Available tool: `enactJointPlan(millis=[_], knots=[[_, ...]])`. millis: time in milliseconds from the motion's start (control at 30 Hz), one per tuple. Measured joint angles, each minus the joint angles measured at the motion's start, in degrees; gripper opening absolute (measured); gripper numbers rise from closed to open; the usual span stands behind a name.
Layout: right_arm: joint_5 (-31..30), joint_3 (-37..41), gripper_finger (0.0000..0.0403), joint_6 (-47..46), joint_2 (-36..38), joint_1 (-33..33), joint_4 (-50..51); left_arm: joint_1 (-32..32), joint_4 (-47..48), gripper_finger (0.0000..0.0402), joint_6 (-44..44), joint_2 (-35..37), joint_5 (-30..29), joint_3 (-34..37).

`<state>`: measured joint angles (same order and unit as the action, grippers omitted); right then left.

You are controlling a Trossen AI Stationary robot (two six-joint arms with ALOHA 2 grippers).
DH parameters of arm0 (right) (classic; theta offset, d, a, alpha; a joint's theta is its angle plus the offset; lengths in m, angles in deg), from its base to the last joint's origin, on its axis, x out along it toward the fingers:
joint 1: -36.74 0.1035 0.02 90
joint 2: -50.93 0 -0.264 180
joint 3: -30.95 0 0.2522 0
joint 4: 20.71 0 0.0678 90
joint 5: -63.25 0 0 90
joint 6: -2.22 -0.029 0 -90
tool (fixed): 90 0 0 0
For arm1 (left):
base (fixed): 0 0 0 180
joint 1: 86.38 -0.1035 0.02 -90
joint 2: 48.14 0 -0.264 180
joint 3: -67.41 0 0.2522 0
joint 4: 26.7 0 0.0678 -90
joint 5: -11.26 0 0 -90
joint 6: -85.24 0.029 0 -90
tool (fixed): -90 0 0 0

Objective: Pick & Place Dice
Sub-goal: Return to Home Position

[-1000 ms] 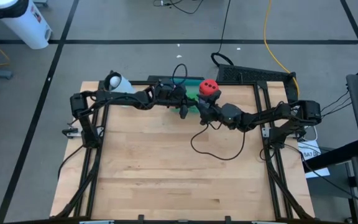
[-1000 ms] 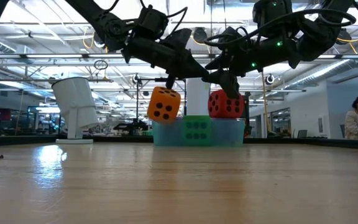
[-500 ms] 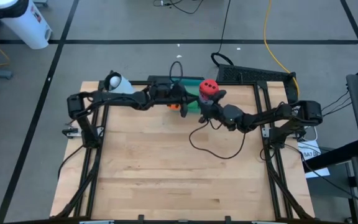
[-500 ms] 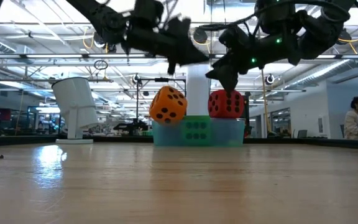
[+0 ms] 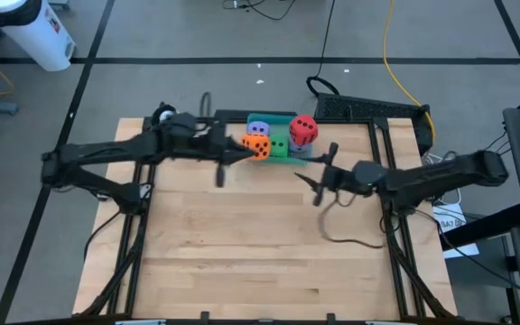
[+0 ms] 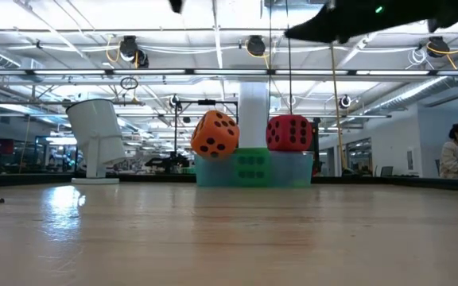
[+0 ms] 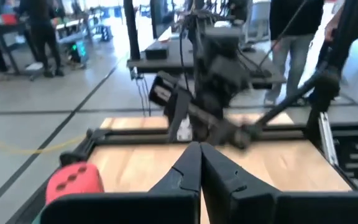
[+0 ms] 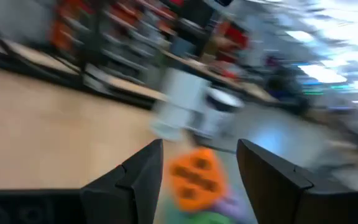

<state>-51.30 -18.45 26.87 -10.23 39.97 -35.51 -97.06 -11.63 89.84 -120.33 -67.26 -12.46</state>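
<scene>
Five dice sit in the teal tray (image 5: 283, 119) at the table's far middle. The orange die (image 5: 257, 147) is tilted at the tray's left end, beside the green die (image 5: 278, 144). A light purple die (image 5: 258, 129) lies behind it. The red die (image 5: 302, 129) sits high at the right end (image 6: 289, 133), on another light purple die. My left gripper (image 5: 240, 154) hangs shut and empty, left of and above the orange die. My right gripper (image 5: 303, 175) is open and empty, nearer than the tray, with the orange die (image 8: 194, 177) beyond its fingers.
A white cylinder (image 5: 165, 117) stands tilted at the far left of the table. A dark cable (image 5: 341, 230) droops from the right arm over the table's right half. Bare wood runs from the tray to the near edge. People stand in the room beyond.
Both grippers have risen away from the dice. The left one has drawn back toward the table's left edge, the right one toward the right and near edges, and both have rolled. The orange die has ended up tilted in the tray. The red die has stayed put.
</scene>
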Motion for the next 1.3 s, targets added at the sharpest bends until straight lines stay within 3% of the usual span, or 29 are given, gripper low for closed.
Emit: enactJointPlan(millis=[167,333,400,500,633,700,833,1067,1300], knots=[[16.24,0.00,0.0152,-15.03,12.11,-1.52,11.93,6.49,15.42,0.0008,0.26,8.53,-12.65,0.00],[24.95,0.00,0.0074,-22.30,20.09,-5.45,20.86,13.54,31.66,0.0006,-0.07,12.06,-24.59,0.11],[27.99,0.00,0.0040,-24.92,22.14,-7.52,23.02,15.82,32.64,0.0006,-1.38,12.89,-28.13,1.46],[34.96,0.00,0.0006,-28.82,24.15,-11.51,24.95,18.08,25.63,0.0003,-1.22,16.19,-32.68,7.36],[47.07,0.02,0.0013,-32.50,25.38,-17.09,25.43,16.66,8.61,0.0003,2.17,23.00,-27.28,18.65],[49.46,0.38,0.0010,-34.54,25.66,-19.27,25.61,15.20,2.32,0.0003,2.29,26.65,-23.64,24.53],[50.16,2.64,0.0002,-36.17,26.41,-22.55,25.92,12.65,-2.76,0.0002,0.87,34.27,-20.53,33.57],[50.16,7.48,0.0001,-34.98,28.57,-28.51,24.76,11.62,-3.37,0.0002,-0.91,46.61,-19.03,41.58],[50.62,18.46,0.0001,-36.30,30.91,-30.13,10.91,13.53,-12.79,0.0002,-3.30,53.58,-16.96,51.71]])
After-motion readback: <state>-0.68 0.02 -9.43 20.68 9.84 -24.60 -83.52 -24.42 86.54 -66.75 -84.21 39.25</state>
